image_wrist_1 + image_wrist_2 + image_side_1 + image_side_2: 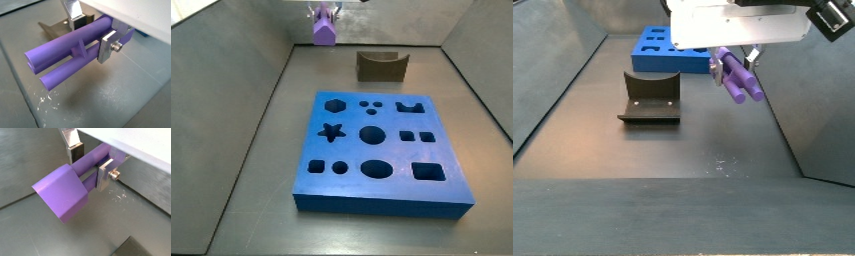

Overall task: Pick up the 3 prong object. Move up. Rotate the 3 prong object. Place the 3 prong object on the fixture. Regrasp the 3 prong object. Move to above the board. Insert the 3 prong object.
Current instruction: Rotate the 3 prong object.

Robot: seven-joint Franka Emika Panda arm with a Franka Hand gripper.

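Aloft, gripper point(92, 34) clamps 3 prong object point(70, 55), fingers point(107, 47) pinching prongs.

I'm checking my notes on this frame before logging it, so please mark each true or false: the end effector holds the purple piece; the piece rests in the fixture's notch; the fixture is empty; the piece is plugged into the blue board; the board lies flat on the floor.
1. The end effector holds the 3 prong object. True.
2. The piece rests in the notch of the fixture. False: in a side view it hangs in the air beside the fixture, clear of it.
3. The fixture is empty. True.
4. The piece is plugged into the board. False: the board's holes are all empty.
5. The board lies flat on the floor. True.
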